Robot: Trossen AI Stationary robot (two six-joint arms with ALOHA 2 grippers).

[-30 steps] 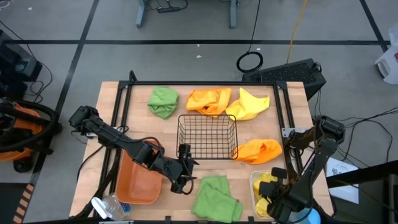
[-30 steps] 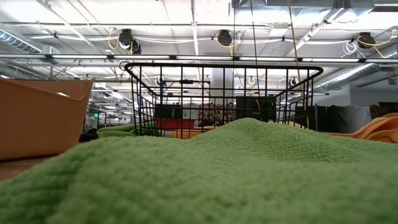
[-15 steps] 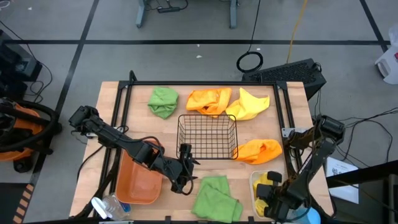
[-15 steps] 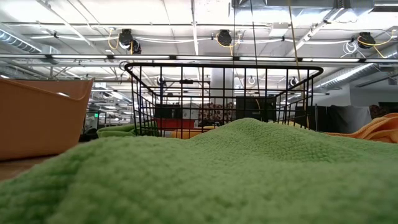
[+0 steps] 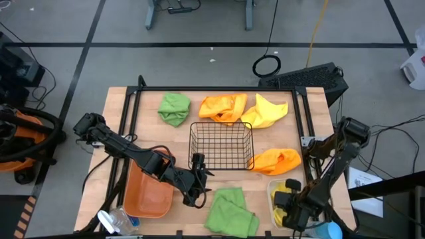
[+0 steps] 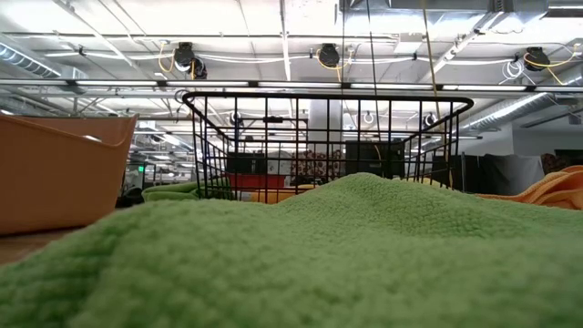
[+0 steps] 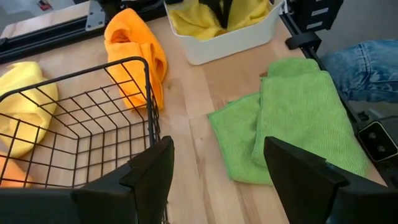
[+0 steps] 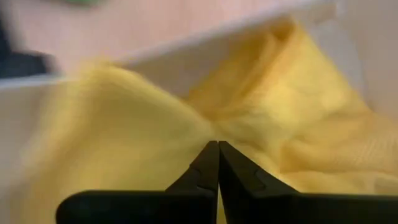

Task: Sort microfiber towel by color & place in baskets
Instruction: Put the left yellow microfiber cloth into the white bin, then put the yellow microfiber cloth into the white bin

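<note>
My right gripper (image 5: 287, 206) is shut over the white bin (image 5: 271, 194) at the near right, its tips in a yellow towel (image 8: 124, 124) that lies in the bin. My left gripper (image 5: 197, 180) hangs open by the near left corner of the black wire basket (image 5: 221, 146), touching nothing. A green towel (image 5: 230, 211) lies flat on the table near the front edge. Farther back lie a green towel (image 5: 174, 108), an orange towel (image 5: 222, 107) and a yellow towel (image 5: 265, 111). Another orange towel (image 5: 275, 160) lies right of the basket. My right gripper pinches a fold of the yellow towel (image 8: 214, 134) between its two fingertips, and creases run out from that spot. The fingers come from above, pointing steeply down. The towel's bulk rests slack inside the white bin (image 7: 230, 37).
The orange bin (image 5: 147, 192) stands at the near left, beside my left arm. A clear bottle (image 5: 114, 219) lies at the near left corner. A dark rail frame (image 5: 212, 88) runs along the table's far and side edges. In the low view the green towel (image 6: 291, 255) fills the foreground.
My right gripper has sunk toward the white bin and tipped more steeply downward, staying shut. The yellow towel has settled lower into the bin with it.
</note>
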